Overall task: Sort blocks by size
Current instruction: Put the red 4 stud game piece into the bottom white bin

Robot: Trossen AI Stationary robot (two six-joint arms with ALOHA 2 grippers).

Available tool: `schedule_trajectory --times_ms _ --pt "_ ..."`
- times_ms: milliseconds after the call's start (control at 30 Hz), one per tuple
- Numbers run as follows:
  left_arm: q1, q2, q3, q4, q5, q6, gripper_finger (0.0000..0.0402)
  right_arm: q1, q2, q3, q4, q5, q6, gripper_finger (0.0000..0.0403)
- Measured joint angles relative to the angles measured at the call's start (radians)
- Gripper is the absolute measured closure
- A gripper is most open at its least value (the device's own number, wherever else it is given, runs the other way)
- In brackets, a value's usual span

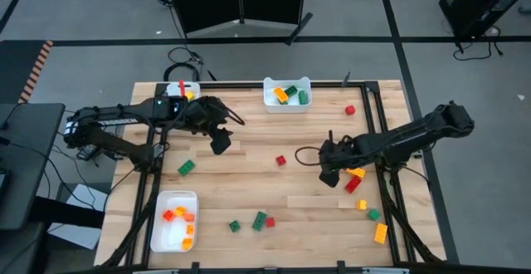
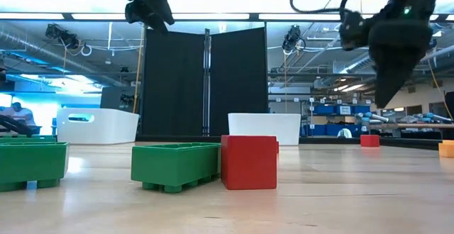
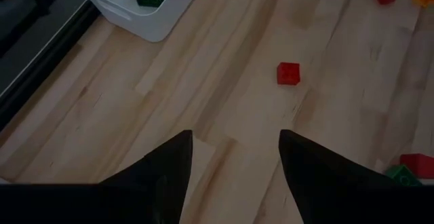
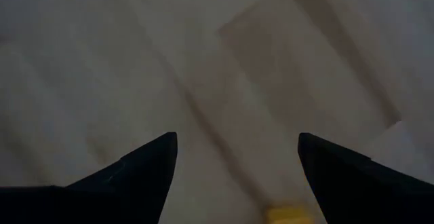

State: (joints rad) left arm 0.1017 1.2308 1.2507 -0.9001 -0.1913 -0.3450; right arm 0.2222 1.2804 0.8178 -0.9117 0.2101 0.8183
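Note:
Small studded blocks lie loose on the wooden table: a red one (image 1: pixel 281 160) mid-table, which also shows in the left wrist view (image 3: pixel 288 73), a green one (image 1: pixel 186 167) at the left, and green and red ones (image 1: pixel 262 221) near the front. Orange, yellow and red blocks (image 1: pixel 355 179) lie at the right. My left gripper (image 1: pixel 220 145) is open and empty above the table's left half. My right gripper (image 1: pixel 328 177) is open and empty, just above the table beside the right-hand blocks; its wrist view shows bare wood and a yellow block's edge (image 4: pixel 288 214).
A white tray (image 1: pixel 287 94) at the far edge holds orange, yellow and green blocks. A second white tray (image 1: pixel 176 221) at the front left holds orange and red blocks. More blocks lie at the right: red (image 1: pixel 350 110), orange (image 1: pixel 380 232).

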Motion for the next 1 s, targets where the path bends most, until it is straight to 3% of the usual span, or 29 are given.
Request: schedule_trajectory --times_ms 167,467,667,1000 --pt "0.0 0.0 0.0 0.023 0.0 0.0 0.0172 -0.027 0.081 0.0 0.074 0.081 -0.114 0.0081" --pt "-0.03 0.0 0.0 0.011 0.082 0.033 0.0172 -0.112 0.19 0.0 0.593 0.071 -0.323 0.0091" --pt "-0.081 -0.005 -0.006 0.021 0.046 0.098 0.0172 -0.158 0.247 0.001 0.751 0.047 -0.466 0.0104" --pt "-0.148 -0.211 -0.352 0.313 -0.006 0.007 0.0172 -0.181 0.368 0.0 0.837 -0.002 -0.481 0.0119"
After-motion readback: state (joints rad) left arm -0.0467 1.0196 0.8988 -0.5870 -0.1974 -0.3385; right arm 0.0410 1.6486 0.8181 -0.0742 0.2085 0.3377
